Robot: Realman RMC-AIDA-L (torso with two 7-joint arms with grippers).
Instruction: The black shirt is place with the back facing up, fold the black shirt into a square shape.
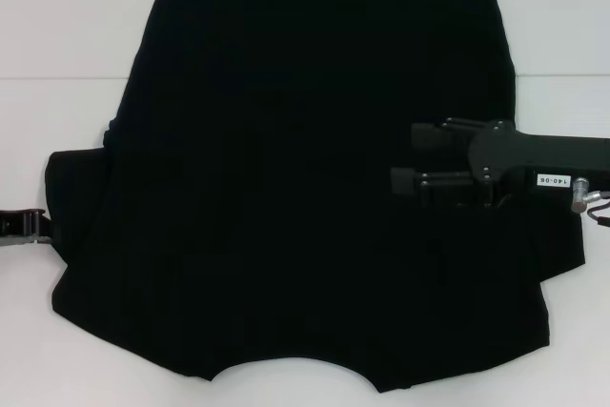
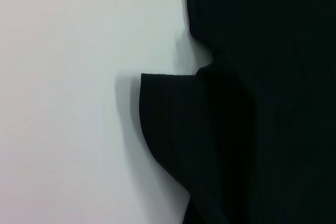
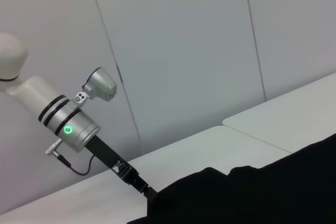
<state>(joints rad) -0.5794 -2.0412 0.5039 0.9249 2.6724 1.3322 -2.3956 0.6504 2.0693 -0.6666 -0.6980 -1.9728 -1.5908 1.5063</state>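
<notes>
Your black shirt [image 1: 286, 188] lies spread flat across the middle of the white surface [image 1: 57, 26]. It's soft and limp, so pinch a sleeve or hem edge. The right pincer [image 1: 405, 159] hovers over its right side, jaws parted, empty; the left pincer [image 1: 24, 226] is closing on the shirt's left sleeve.

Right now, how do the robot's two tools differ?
The right tool is over the black shirt's right side, open; the left tool is at the shirt's left sleeve, by the table's edge. The right tool shows whole in the head view; the left tool is mostly cut off. Both are dark and point toward the shirt.
</notes>
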